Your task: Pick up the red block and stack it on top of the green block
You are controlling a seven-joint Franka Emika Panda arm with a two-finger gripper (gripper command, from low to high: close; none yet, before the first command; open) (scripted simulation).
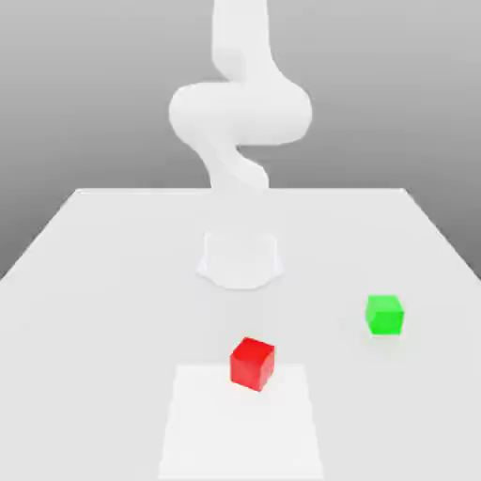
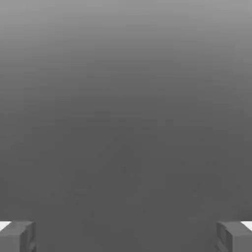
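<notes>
The red block rests on the white table, near the front and close to the middle. Set apart from it, the green block sits further back toward the exterior view's right. In the hand view my gripper is open, its two grey fingertips standing far apart with nothing between them. Beyond them lies plain grey background, with no block in that picture. The arm rises from its base and leaves the exterior view at the top.
The arm's round base stands mid-table behind both blocks. A slightly brighter square patch marks the table surface at the front, with the red block on its far edge. The table edges run along both sides.
</notes>
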